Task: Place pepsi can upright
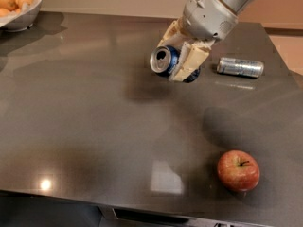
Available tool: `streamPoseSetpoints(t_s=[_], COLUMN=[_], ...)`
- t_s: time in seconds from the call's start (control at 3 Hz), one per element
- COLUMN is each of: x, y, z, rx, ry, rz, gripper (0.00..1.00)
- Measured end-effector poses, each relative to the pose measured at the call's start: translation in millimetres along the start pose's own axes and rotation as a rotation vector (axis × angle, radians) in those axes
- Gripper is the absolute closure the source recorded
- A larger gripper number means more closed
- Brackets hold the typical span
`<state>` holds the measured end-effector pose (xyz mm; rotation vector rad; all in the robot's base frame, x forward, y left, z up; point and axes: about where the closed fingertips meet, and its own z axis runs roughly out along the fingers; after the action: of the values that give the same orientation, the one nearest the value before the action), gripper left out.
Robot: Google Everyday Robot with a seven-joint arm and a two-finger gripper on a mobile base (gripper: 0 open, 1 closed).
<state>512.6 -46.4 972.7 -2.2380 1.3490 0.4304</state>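
The pepsi can (163,60) is dark blue with a silver top and pull-tab. It is held above the dark table (85,126), tilted on its side with its silver top facing left toward the camera. My gripper (177,56) is shut on it, one cream finger (189,60) in front of the can and the other behind it. The grey arm reaches in from the upper right. The can's shadow falls on the table below it.
A slim silver can (240,67) lies on its side at the right rear. A red apple (238,170) sits at the front right. A white bowl of yellowish food (19,4) stands at the back left corner. The table's front edge runs along the bottom.
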Motion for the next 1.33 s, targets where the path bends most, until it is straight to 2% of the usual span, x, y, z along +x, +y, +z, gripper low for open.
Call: streamPoseSetpoints(t_s=[0.33, 0.67, 1.0, 1.33], x=[-8, -13, -15, -15], y=[10, 15, 18, 18], z=[4, 10, 17, 22], rx=[0.063, 0.117, 0.156, 0.175], ry=[-0.132, -0.294, -0.453, -0.604], rz=[0.266, 0.55, 0.722, 0.752], gripper=[1.0, 1.0, 1.0, 1.0])
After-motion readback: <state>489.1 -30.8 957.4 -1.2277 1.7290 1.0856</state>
